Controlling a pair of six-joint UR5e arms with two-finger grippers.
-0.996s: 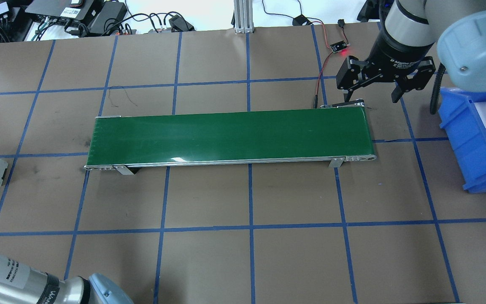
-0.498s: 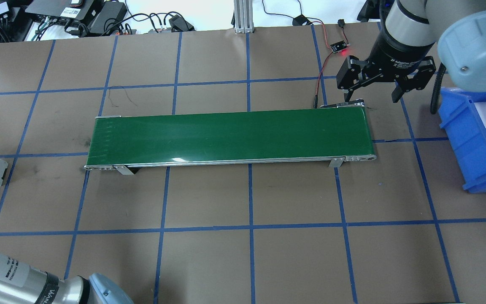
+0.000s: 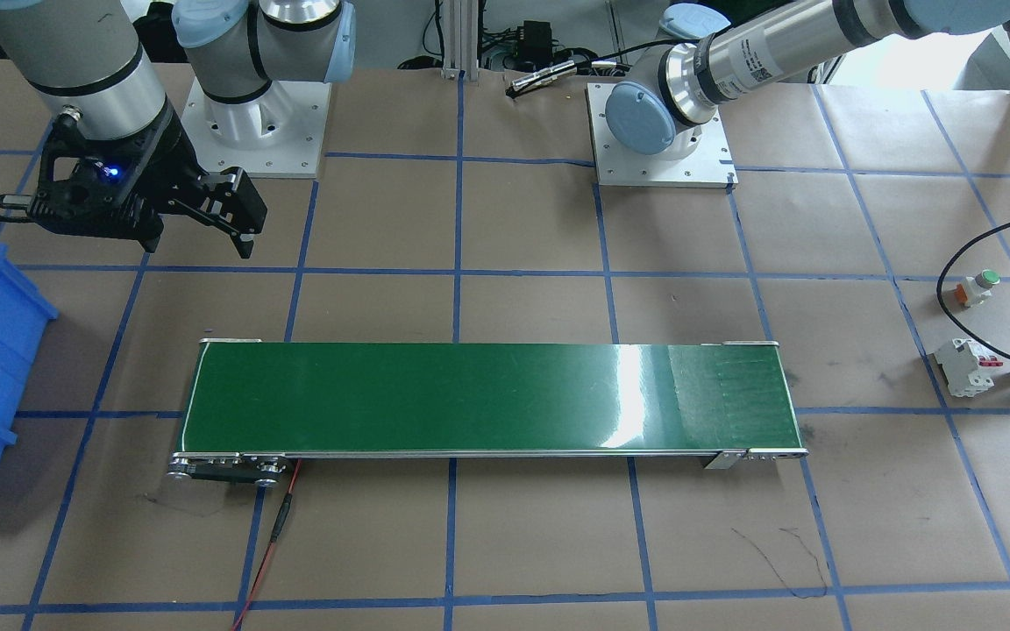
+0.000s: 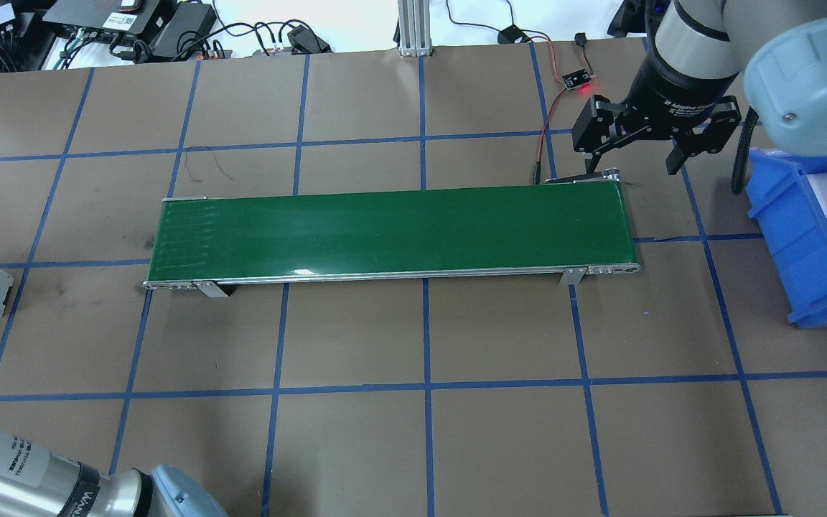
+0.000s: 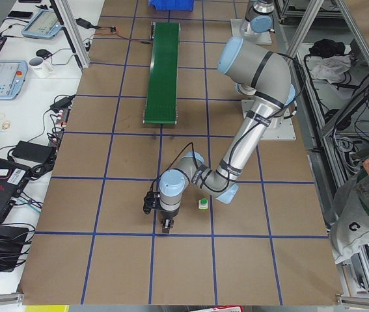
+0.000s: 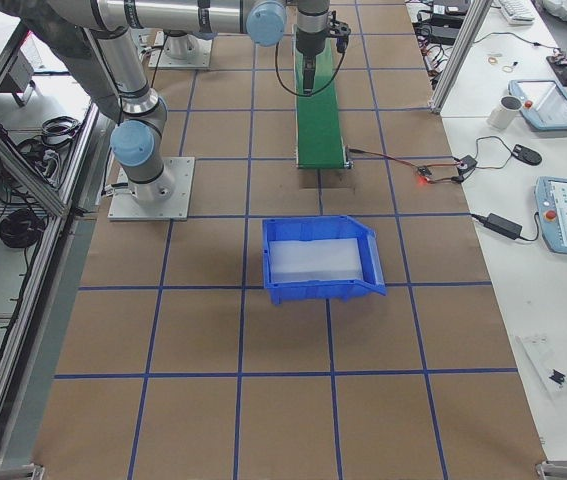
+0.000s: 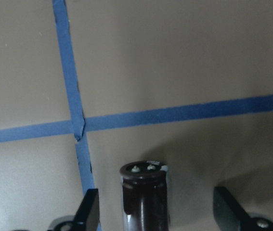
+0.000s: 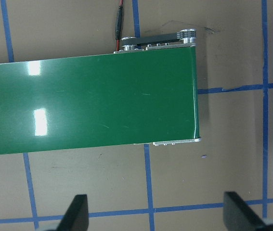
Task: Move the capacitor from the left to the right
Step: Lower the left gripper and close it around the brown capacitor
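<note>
My left jaws hang low over the surface (image 4: 500,330) at its far left end. They are spread wide, and the capacitor (image 7: 144,199) lies on its side between them, touching neither one. It sits closer to the jaw on the wrist view's left than to the other. Its body is dark and glossy, and small metal terminals show on its end face. It lies just beside a blue tape line (image 7: 81,159), a little short of the spot where two lines cross.

In the front-facing view the white breaker (image 3: 965,366) with its red lever lies just to the left of my left jaws. The green-capped button (image 3: 978,285) sits close by, nearer my base. The capacitor itself is too hidden to make out in that view.

The green conveyor belt (image 4: 392,230) runs left to right across the middle of the surface, well apart from the capacitor. My right jaws hover just beyond the far side of the belt's right end. They are also spread wide, with nothing between them. Further right sits the blue bin (image 4: 808,237) with a white liner inside.
</note>
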